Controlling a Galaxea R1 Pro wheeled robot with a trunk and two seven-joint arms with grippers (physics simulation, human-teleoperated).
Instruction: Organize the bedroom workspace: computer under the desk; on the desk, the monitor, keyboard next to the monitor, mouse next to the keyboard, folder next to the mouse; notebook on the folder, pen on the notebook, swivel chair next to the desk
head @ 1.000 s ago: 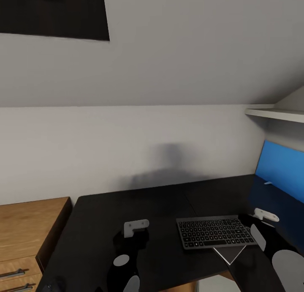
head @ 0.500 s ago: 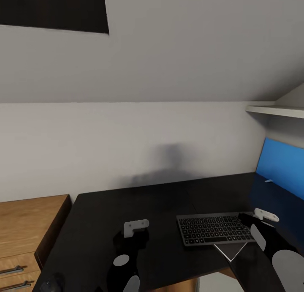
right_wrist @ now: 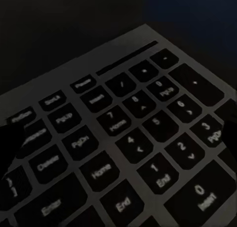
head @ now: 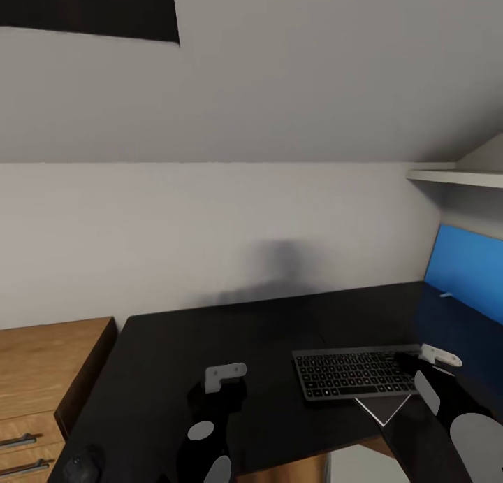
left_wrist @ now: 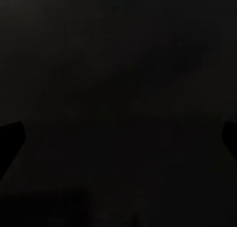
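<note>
The slim grey keyboard with black keys point(head: 353, 373) lies flat on the black desk point(head: 230, 329), near its front right. My right gripper point(head: 409, 363) hovers open over the keyboard's right end. In the right wrist view its number keys point(right_wrist: 148, 133) sit between the spread fingertips point(right_wrist: 10, 143), nothing gripped. My left gripper point(head: 218, 398) is open above bare desk left of the keyboard, fingertips point(left_wrist: 10, 138) wide apart. A bright blue flat panel point(head: 467, 263) with a small white mark stands upright at the desk's far right; it looks like the monitor. A dark rounded mouse-like thing point(head: 84, 464) sits at the front left corner.
A light wood cabinet point(head: 49, 357) with bar handles stands left of the desk. A white shelf point(head: 457, 177) juts out above the blue panel. A dark corner with a thin pale rim point(head: 381, 409) pokes out from under the keyboard's front edge. A grey wall backs the desk.
The whole room has slid slightly upward in the picture, so the camera has moved. Keyboard keeps its place on the desk, and both grippers keep theirs in the picture.
</note>
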